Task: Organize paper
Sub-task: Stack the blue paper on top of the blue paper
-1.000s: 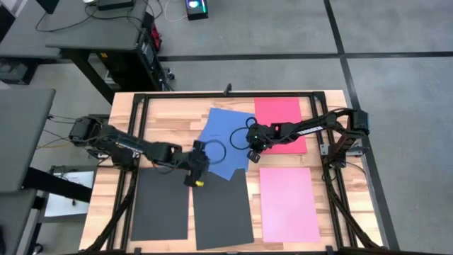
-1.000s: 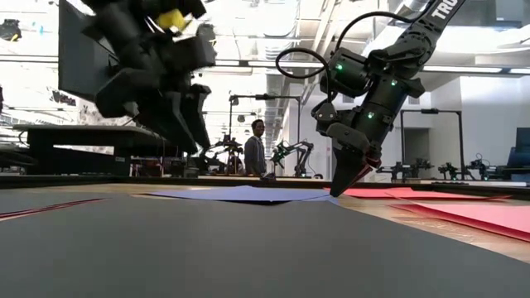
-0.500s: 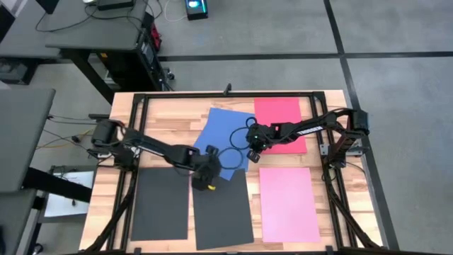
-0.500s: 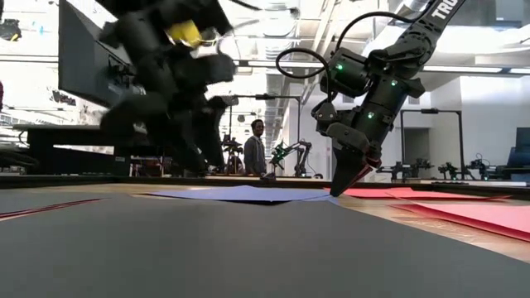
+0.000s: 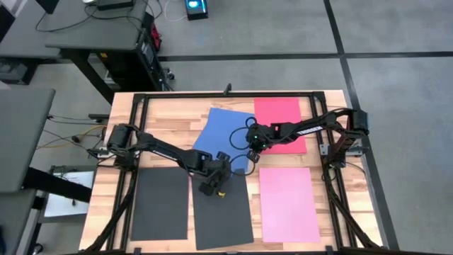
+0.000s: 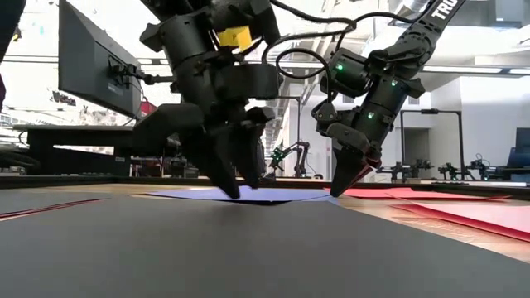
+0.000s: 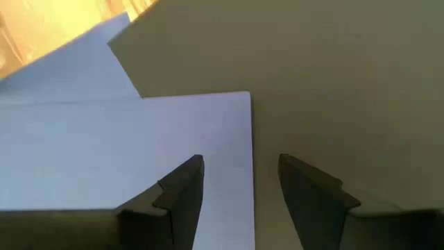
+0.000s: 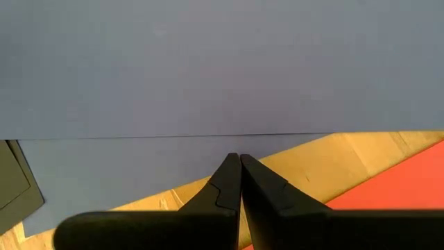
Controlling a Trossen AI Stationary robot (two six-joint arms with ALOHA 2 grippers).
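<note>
We start with the bench, a wooden top carrying all the paper. Two dark grey sheets lie side by side at the near-left, the pink sheet at the near-right, the red sheet at the far-right. The blue sheets sit skewed in the middle, their near corner overlapping the right-hand dark grey sheet, so we judge them the ones not yet squared up.

Our right hand has its fingers pressed together, its tip down at the right edge of the blue paper, beside the red sheet. Our left hand hangs low over the blue corner where it crosses the dark grey sheet, fingers apart with nothing between them; one finger is over blue, the other over grey.

To do this step well, we would bring the left hand down straddling that blue edge, catch only the blue paper and not the grey beneath, and keep the right tip pinning lightly so the sheets pivot rather than slide.
</note>
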